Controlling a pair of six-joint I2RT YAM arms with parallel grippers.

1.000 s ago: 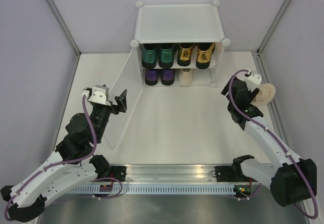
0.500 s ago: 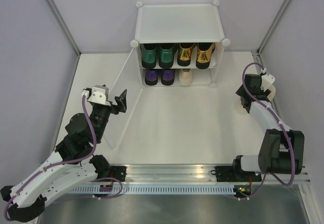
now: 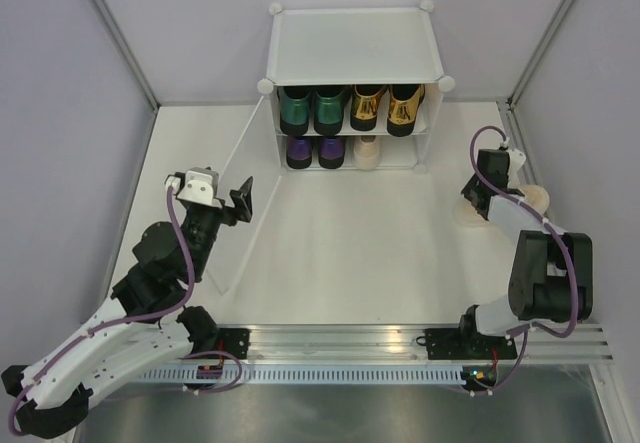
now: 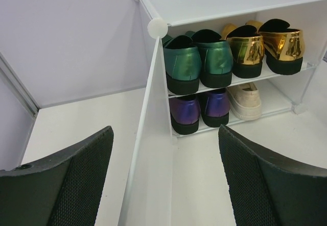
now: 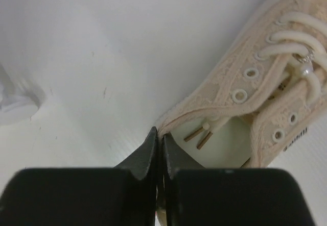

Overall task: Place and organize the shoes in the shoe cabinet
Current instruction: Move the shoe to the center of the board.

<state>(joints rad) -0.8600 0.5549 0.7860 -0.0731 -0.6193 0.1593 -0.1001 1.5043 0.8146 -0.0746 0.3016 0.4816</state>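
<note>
The white shoe cabinet [image 3: 355,43] stands at the back with its door panel [image 3: 232,248] swung open to the left. Green loafers [image 3: 312,110] and gold loafers [image 3: 387,106] fill the top tier. Purple shoes [image 3: 314,151] and one beige sneaker [image 3: 368,153] sit on the lower tier. The other beige sneaker [image 5: 265,78] lies on the table at the right, and my right gripper [image 5: 159,136] is shut on the rim of its opening. My left gripper [image 4: 164,134] is open, its fingers on either side of the door's edge [image 4: 153,175] without touching it.
Grey walls close in the table on the left, right and back. The right wall [image 3: 590,113] rises close behind the loose sneaker [image 3: 535,201]. The open door divides the left part of the table.
My right arm came down onto the loose sneaker and its jaws closed on the shoe's rim. The left arm and the door stayed where they were.
</note>
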